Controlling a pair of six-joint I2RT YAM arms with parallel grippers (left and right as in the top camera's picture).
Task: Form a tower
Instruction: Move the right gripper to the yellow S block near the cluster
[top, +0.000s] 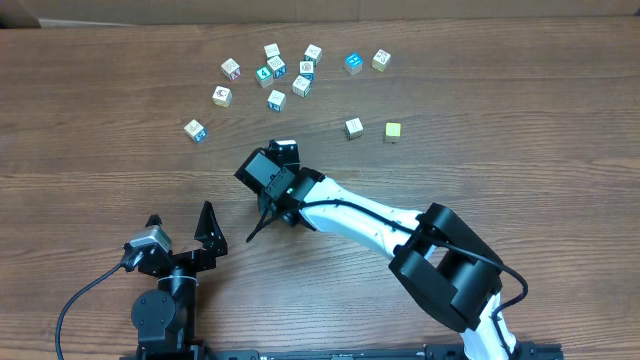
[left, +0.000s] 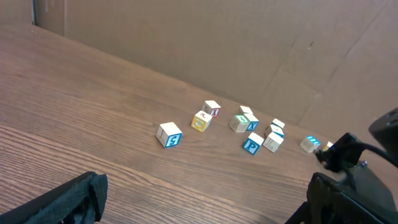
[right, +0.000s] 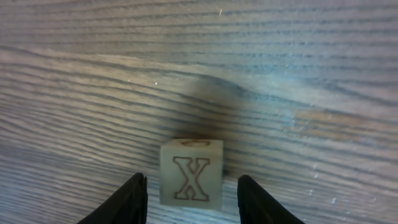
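As the overhead camera looks down, one cube (top: 285, 147) stands mid-table, with about fourteen loose cubes (top: 301, 86) scattered beyond it and the left gripper (top: 180, 215) near-left, spread wide, empty. From the left wrist, roughly ten loose cubes lie far right; no tower shows. From the right wrist, the right gripper (right: 191, 185) straddles the lone X-marked cube (right: 190, 160), fingers (right: 132, 200) partly open, touching neither side: seemingly the letting-go step, calling next for a straight lift.

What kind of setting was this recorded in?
Probably an indoor robot-manipulation test bench, not a home. A brown wood-grain table is backed by plain brown cardboard panels. A white-and-black robot arm reaches over it, and small pale wooden letter cubes are scattered like practice props.
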